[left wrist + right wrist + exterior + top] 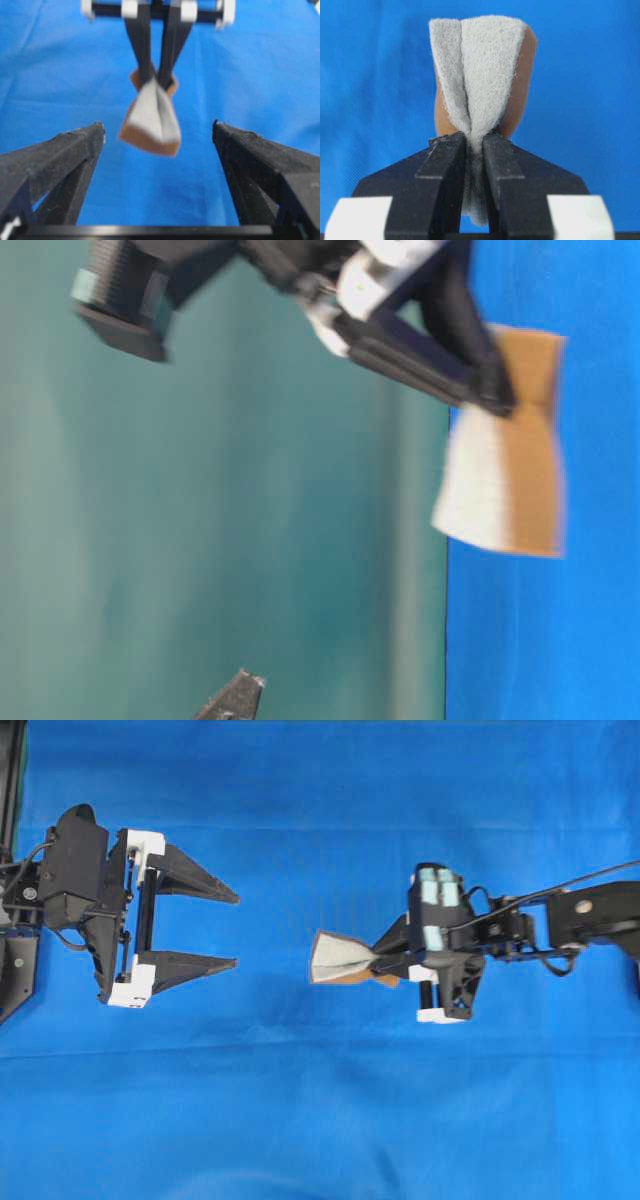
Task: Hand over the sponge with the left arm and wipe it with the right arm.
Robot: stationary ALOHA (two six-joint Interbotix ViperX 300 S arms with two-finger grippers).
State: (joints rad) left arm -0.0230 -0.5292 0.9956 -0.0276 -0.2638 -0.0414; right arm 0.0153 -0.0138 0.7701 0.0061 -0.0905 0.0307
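The sponge [340,958] is hanging in mid-air above the blue tabletop [320,1120], pinched hard at one end by the gripper [385,963] of the arm with the pale teal wrist pads. That gripper is clamping so narrowly that the pad is folding into a crease, its grey fuzzy face [480,65] bunching inward and the orange-brown backing [522,90] bowing outward. Holding it by the near end is leaving the far end free and fanned out, pointing toward the other gripper [236,931], which is likely the reason for this grip: a bare end is being offered for a second hold.

That plain black gripper is sitting across from the sponge with its fingers [65,155] spread wide and nothing between them. In its own wrist view the sponge [152,117] is sitting roughly midway between the two fingers, well apart from both.

Around the sponge there is open room on every side: no other objects are lying on the cloth near it, and a clear gap of blue is separating its free end from the open fingertips. By my judgement the handover is not yet made, and the straight line between the grippers looks unobstructed.
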